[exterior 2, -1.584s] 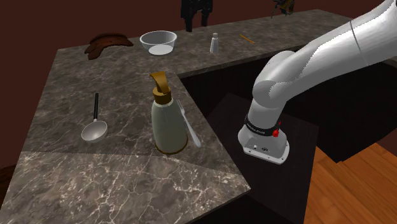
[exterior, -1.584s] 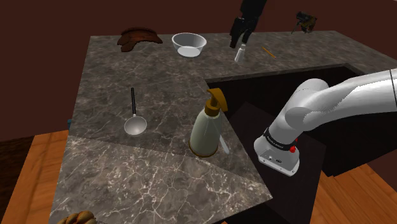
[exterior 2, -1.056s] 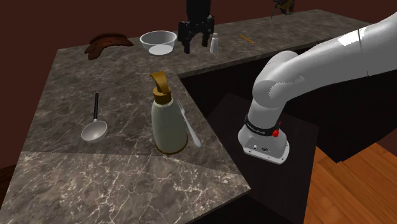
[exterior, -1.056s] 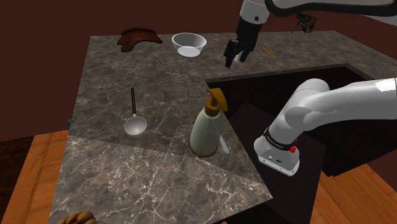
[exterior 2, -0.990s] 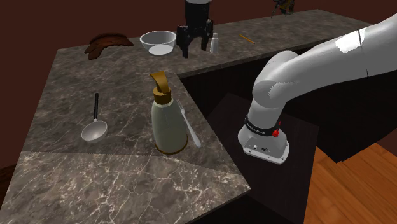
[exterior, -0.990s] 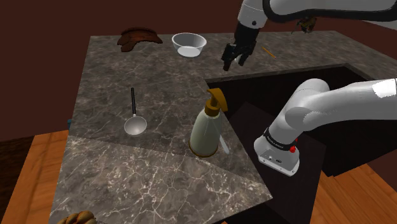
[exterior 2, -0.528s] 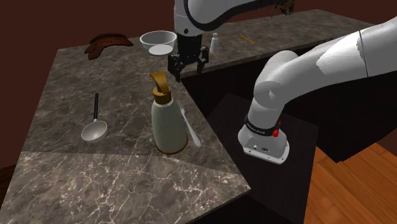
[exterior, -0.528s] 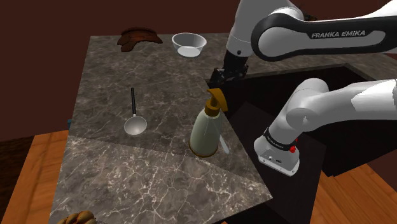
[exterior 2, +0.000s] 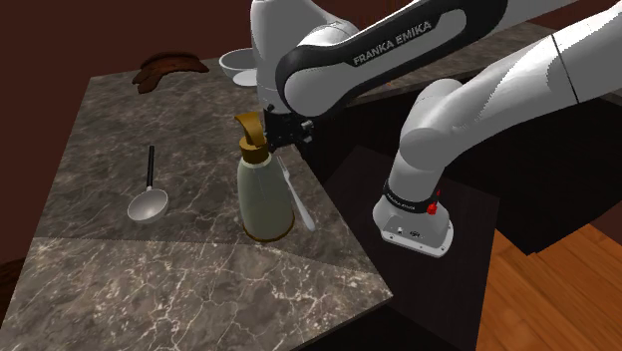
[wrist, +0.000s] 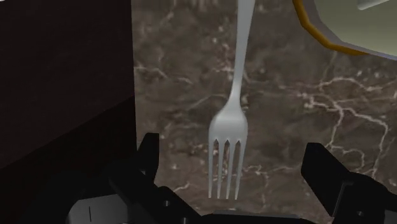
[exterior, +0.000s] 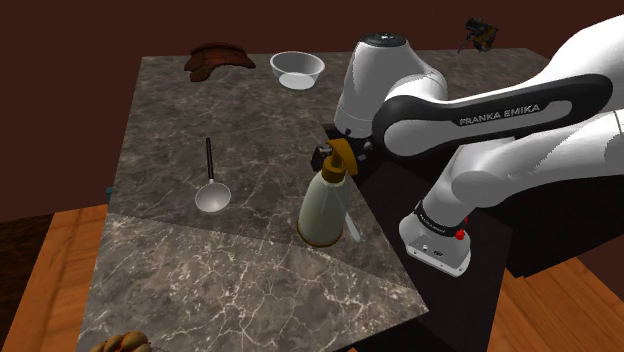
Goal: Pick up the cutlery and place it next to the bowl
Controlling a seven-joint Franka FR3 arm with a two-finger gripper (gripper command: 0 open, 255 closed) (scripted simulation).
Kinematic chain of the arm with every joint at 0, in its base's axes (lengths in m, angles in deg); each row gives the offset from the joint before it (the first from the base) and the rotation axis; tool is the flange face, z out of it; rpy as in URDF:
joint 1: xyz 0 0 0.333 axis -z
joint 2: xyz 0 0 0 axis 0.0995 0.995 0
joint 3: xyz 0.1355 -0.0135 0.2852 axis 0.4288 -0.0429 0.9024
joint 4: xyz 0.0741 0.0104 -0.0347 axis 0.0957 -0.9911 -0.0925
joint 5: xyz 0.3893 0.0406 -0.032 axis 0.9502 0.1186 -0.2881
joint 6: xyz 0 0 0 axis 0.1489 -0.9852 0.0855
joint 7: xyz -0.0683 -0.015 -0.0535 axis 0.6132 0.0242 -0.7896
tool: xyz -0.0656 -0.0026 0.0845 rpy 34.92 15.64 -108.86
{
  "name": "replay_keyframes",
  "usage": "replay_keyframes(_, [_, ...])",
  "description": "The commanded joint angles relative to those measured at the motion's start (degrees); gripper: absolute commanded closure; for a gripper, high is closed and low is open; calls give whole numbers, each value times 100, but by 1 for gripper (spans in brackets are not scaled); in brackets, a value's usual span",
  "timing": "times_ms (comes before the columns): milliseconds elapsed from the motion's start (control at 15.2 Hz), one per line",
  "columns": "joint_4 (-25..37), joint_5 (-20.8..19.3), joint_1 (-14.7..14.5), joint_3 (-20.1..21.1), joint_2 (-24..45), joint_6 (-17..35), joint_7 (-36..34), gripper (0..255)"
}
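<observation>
A silver fork (wrist: 230, 130) lies on the dark marble counter (exterior: 230, 130), tines toward my gripper (wrist: 235, 184), which hovers just above it. Both black fingers (wrist: 148, 154) stand wide apart on either side of the tines, touching nothing. In the shoulder view the gripper (exterior: 345, 163) hangs low beside the pump of a soap bottle (exterior: 325, 200), and the fork's handle (exterior: 351, 226) pokes out past the bottle's base. From the second exterior view the fork (exterior 2: 300, 205) lies between the bottle (exterior 2: 262, 189) and the counter edge. The white bowl (exterior: 297, 69) stands at the counter's far side.
A ladle with a black handle (exterior: 211, 186) lies toward the shoulder view's left. A brown object (exterior: 216, 57) rests at the far back corner. The counter edge drops to a dark recess (exterior: 420, 190) right beside the fork. The arm's base (exterior: 437, 238) stands there.
The arm swung down from the far side of the counter near the bowl to the soap bottle, ending low over the fork. The fingers stayed open.
</observation>
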State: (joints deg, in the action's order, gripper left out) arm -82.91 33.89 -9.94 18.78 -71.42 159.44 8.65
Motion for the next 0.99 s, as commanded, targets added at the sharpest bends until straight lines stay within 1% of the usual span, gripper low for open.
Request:
replay_keyframes(0, [-60, 93, 23, 159, 218, 299, -113, 0])
replay_keyframes(396, [-267, 225, 61, 371, 666, 949, -102, 0])
replay_keyframes(924, [-266, 224, 62, 371, 666, 948, -102, 0])
